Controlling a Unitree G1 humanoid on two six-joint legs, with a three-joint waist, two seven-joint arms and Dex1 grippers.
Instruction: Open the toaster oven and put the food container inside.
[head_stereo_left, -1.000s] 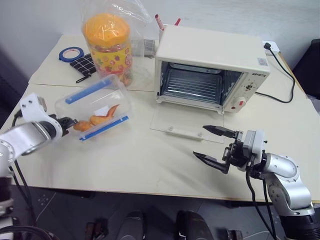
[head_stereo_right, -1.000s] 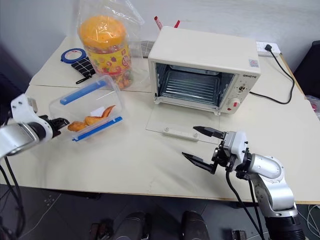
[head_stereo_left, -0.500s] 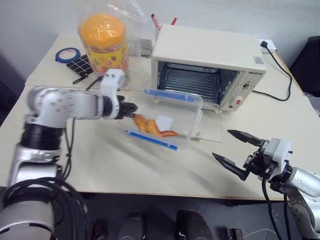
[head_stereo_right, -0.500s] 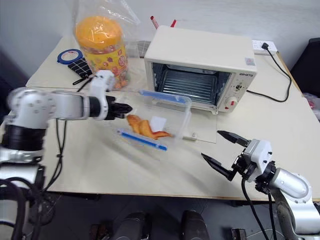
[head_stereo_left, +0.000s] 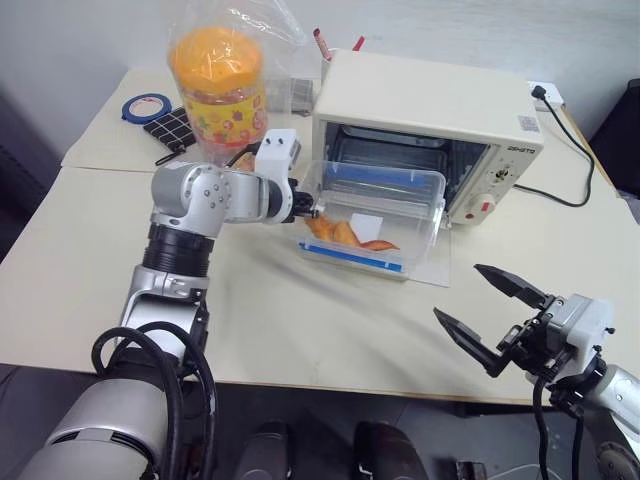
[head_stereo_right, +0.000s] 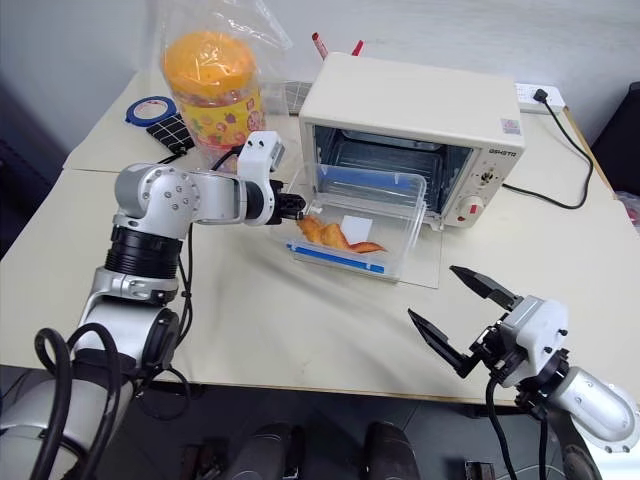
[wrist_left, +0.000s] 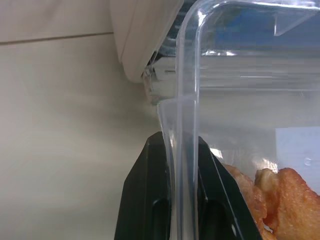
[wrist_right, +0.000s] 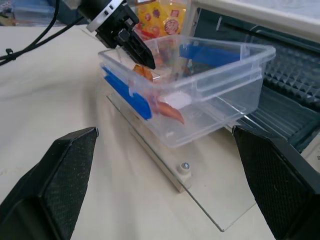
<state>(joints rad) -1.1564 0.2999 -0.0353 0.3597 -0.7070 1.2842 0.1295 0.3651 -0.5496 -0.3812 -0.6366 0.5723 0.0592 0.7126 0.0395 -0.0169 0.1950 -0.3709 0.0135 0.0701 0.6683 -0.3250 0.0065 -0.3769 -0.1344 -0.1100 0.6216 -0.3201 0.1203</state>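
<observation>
The left gripper (head_stereo_right: 296, 207) pinches the food container (head_stereo_right: 362, 217) by its end wall — tilted, held above the lowered glass door, just before the toaster oven (head_stereo_right: 420, 125) mouth, ready to slide in. The right gripper (head_stereo_right: 452, 320) hangs spread wide, clear of the path.

You're getting both eye views looking down over the table (head_stereo_left: 250, 320); left wrist view is sitting tight against the food container (wrist_left: 230, 100), right wrist view is facing it from nearby.
</observation>
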